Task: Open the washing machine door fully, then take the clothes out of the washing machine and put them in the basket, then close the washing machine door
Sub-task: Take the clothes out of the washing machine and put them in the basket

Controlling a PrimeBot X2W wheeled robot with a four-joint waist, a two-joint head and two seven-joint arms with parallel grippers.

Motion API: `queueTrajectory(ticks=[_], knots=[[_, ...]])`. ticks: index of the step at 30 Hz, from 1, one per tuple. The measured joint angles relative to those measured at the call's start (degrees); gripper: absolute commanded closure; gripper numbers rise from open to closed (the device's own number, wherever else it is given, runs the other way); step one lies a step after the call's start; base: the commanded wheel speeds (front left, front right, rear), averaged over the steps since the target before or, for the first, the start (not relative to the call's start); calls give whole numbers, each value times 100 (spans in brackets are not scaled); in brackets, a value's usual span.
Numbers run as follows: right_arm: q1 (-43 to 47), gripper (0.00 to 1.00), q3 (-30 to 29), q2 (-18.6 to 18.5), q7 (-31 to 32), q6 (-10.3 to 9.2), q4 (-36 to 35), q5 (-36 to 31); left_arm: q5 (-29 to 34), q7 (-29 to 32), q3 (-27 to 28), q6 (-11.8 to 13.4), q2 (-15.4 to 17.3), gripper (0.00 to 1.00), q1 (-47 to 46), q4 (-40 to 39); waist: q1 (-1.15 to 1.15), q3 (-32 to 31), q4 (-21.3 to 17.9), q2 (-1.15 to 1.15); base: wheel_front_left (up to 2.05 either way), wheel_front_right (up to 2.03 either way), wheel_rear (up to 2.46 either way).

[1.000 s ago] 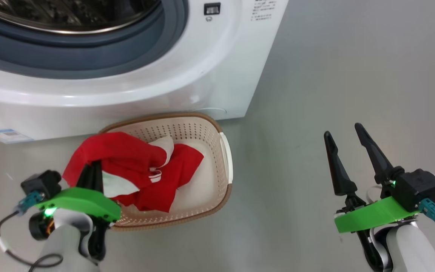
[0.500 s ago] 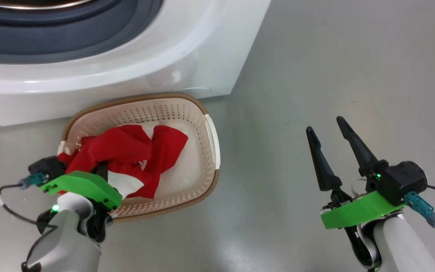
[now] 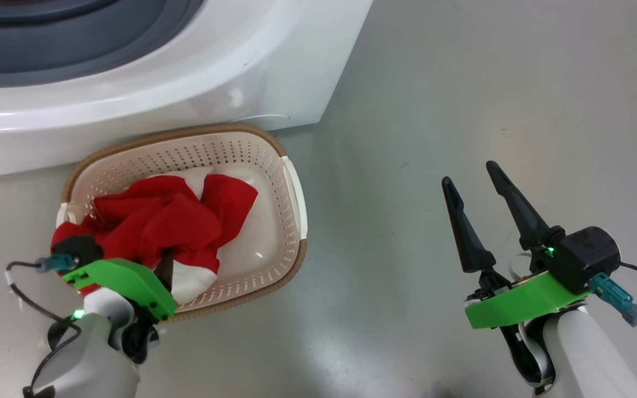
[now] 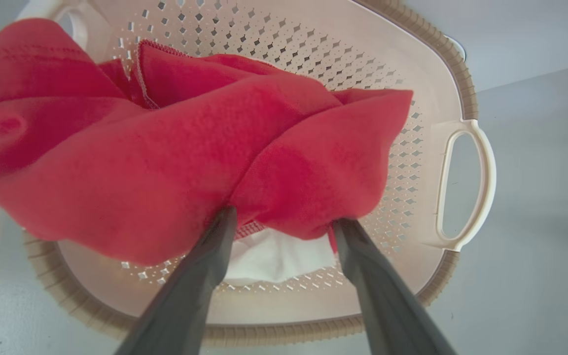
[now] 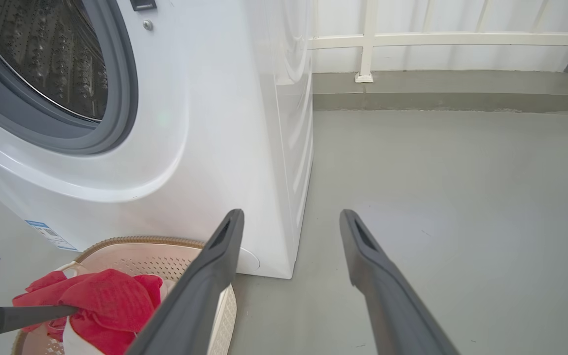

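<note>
The left fingers [image 4: 207,261] were seen spread wide apart, with their tips at the lower edge of the clothes [image 4: 165,162]. Nothing was pinched between them, and the red cloth lay loosely beyond both tips. A white patch of fabric [image 4: 274,256] was seen between the two fingers. The clothes were heaped inside the basket [image 4: 461,93] and lay over its rim to the left of the fingers. One handle [image 4: 486,177] was seen to their right.

The right fingers [image 3: 465,232] were held open and empty, well apart from the basket, above bare floor [image 3: 407,138]. Ahead of them and to their left the washer [image 5: 205,123] was seen, with the basket set just in front of its base. Higher up, the grey ring [image 5: 126,98] and the steel drum [image 5: 52,54] were left uncovered. Beyond the washer, a white railing [image 5: 412,39] was seen along the far wall.
</note>
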Motion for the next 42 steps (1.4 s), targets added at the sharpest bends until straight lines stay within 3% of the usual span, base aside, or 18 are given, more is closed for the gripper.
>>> queueTrajectory(ticks=[14, 27, 32, 42], knots=[[-2, 0, -246, 1, 0, 0, 79, -32, -501, -731, 19, 0, -27, 0, 41, -210, 0, -348, 258, 0, 0, 0, 0], [41, 0, -598, -3, 0, 0, 146, -203, -682, -1318, -690, 0, 175, 0, 956, -2227, 0, -1027, 599, 0, 0, 0, 0], [90, 0, -645, -3, -1, 0, 162, -208, -270, -1321, -441, 0, 334, 0, 1339, -3274, 0, -1286, 735, 0, 0, 0, 0], [265, 0, -789, -2, -1, 0, 199, -417, 769, -1321, 290, 66, 213, 0, 2273, -4864, 0, -1798, 895, 0, 0, 0, 0]])
